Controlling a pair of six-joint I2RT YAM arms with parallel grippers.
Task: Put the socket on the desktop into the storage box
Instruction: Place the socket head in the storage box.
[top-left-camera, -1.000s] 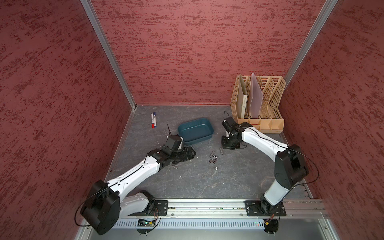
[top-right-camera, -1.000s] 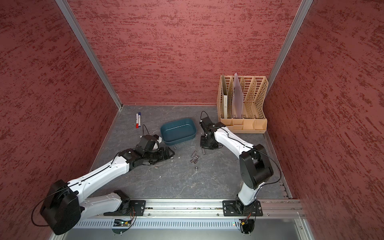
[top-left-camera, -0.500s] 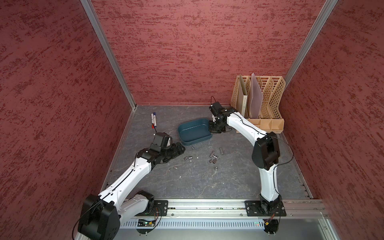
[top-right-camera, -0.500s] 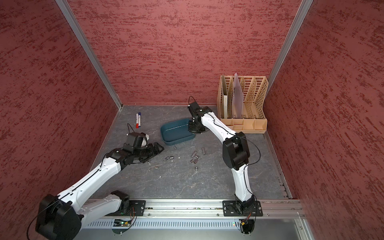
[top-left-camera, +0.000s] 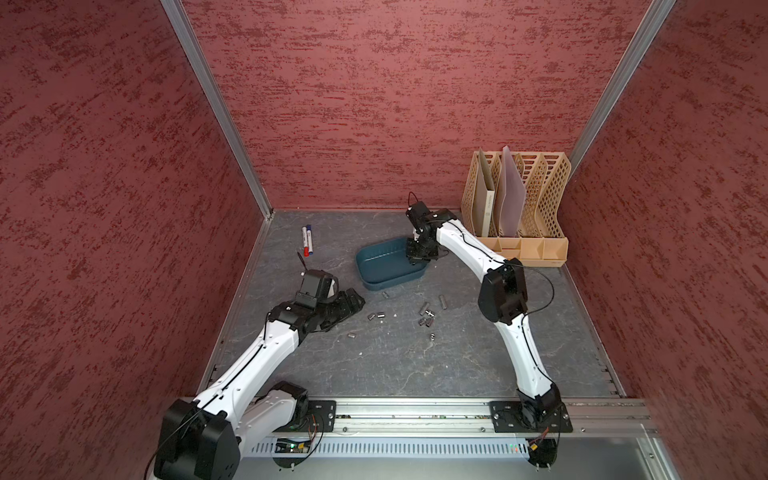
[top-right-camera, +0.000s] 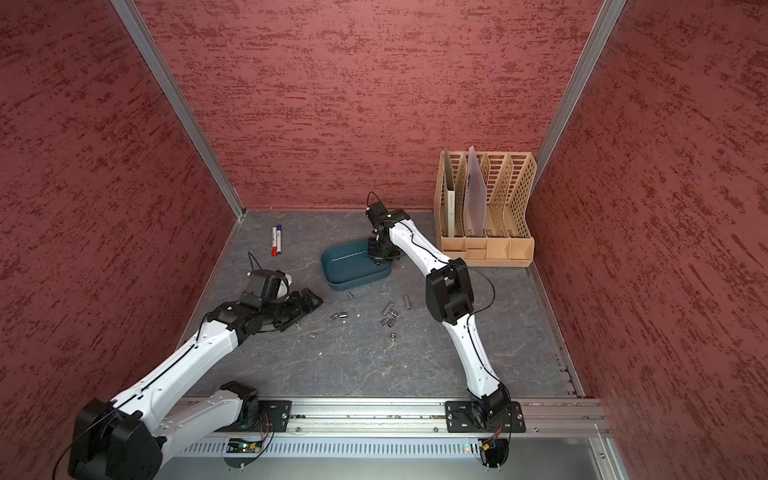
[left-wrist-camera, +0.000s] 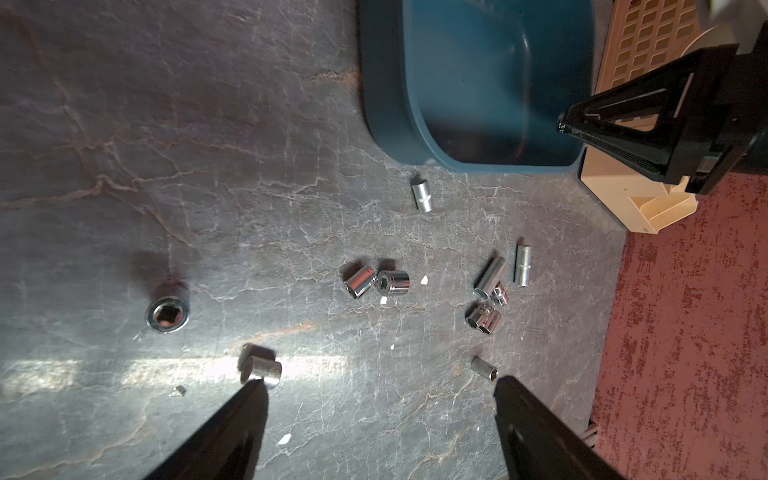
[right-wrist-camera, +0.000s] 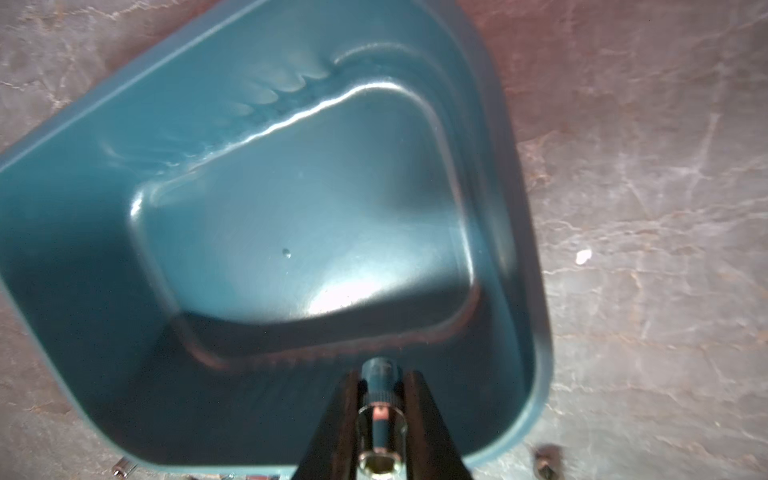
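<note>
Right tool (right-wrist-camera: 380, 384) pinched shut on a socket (right-wrist-camera: 377, 419), long axis along the fingers, open end toward the wrist camera, far end aimed into the storage box (right-wrist-camera: 75, 232). The tool hangs over the box's inside, just by the wall nearest it. The bare box floor lies ahead and below, with nothing showing in it. Release looks like the step in hand: straight drop, no further reach needed. Left tool (left-wrist-camera: 376, 384) is spread wide, low over the tabletop (left-wrist-camera: 124, 124), with a stray socket (left-wrist-camera: 262, 370) just beside one fingertip. Most of the other loose sockets (left-wrist-camera: 376, 282) lie to its right, in front of the box. Right arm is at the box, left is nearer the strays. A second ago the right tool was beside the box on the file rack (top-left-camera: 519, 208) side; now it is over the box. The left tool has drawn back a little.
</note>
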